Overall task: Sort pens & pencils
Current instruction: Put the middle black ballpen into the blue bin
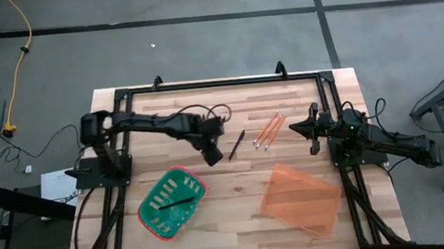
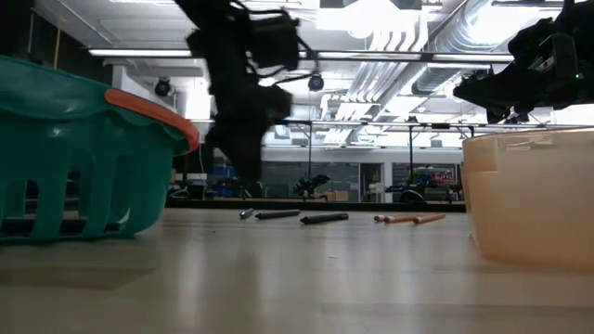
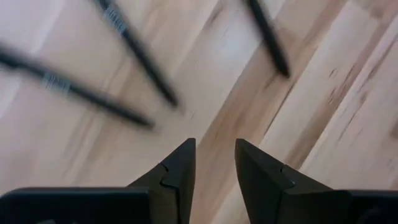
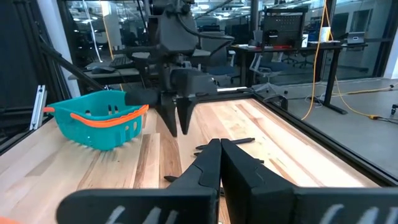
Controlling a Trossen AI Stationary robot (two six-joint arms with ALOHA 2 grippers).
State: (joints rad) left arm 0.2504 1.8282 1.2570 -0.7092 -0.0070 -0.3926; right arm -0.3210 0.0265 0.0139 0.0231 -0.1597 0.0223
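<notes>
One dark pen (image 1: pixel 236 145) lies on the wooden table beside three orange pencils (image 1: pixel 267 131), which lie close together. Further pens (image 1: pixel 221 111) lie partly under my left arm. Another pen (image 1: pixel 179 200) lies in the green basket (image 1: pixel 159 216). My left gripper (image 1: pixel 212 151) hangs above the table just left of the lone pen, fingers pointing down, slightly open and empty. The left wrist view shows three blurred pens (image 3: pixel 140 53) on the wood beyond its fingertips (image 3: pixel 214 149). My right gripper (image 1: pixel 312 128) waits shut, right of the pencils.
A clear orange tray (image 1: pixel 299 199) lies at the near right, and the green basket at the near left. A black frame (image 1: pixel 218 84) runs round the table's far and side edges. Bare wood (image 1: pixel 236 188) lies between basket and tray.
</notes>
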